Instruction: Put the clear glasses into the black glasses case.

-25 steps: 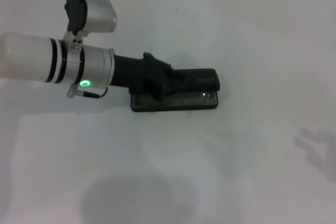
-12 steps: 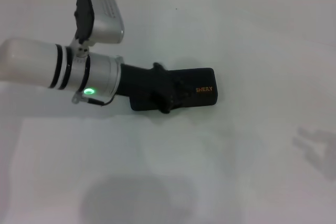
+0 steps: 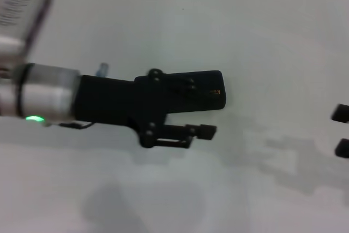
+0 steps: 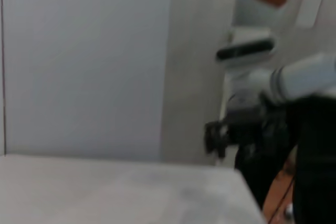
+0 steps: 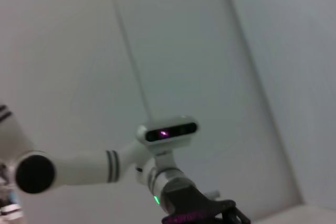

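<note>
Once lifted, left gripper [image 3: 204,107] uncovers closed black glasses case [image 3: 210,99].

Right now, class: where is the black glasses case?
In the head view, the black glasses case lies shut mid-table, partly under the left gripper.

Black glasses case [image 3: 210,97] on white table [image 3: 262,42]

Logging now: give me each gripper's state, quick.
Left gripper: open, holding nothing, above the closed black glasses case.
Right gripper: at the right edge; cannot be told.
</note>
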{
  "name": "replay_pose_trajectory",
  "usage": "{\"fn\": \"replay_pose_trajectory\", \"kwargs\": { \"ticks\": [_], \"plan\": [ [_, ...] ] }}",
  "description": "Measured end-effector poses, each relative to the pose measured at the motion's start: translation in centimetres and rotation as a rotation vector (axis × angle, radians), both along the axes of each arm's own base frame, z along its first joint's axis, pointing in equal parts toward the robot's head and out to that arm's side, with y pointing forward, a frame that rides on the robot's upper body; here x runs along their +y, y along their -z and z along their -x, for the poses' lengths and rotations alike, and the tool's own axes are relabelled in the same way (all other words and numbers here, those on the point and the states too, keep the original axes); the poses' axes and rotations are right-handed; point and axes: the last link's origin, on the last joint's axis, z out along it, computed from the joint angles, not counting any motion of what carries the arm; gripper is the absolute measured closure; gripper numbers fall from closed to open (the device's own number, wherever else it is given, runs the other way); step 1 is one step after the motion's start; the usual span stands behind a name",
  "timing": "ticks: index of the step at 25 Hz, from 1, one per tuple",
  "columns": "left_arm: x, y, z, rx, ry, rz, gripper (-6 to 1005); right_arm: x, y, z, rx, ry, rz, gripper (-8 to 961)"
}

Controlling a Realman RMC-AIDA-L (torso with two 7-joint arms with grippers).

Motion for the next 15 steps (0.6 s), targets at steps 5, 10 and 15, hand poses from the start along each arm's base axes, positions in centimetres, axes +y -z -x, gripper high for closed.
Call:
{"fn": "replay_pose_trajectory", "kwargs": {
  "ticks": [5,10,15],
  "plan": [
    [-1.1,-2.6,1.0,-0.110,-0.040,0.005,464,1.6,1.4,1.7,0.016,-0.065,0.050,361],
    [-1.8,-3.1,2.1,-0.110,-0.057,0.003,287,3.2,2.5,3.0,0.041,-0.087,0.069,298],
    [-2.0,-3.3,2.3,-0.109,-0.056,0.006,292,4.6,3.3,4.4,0.053,-0.115,0.096,243]
  ]
}}
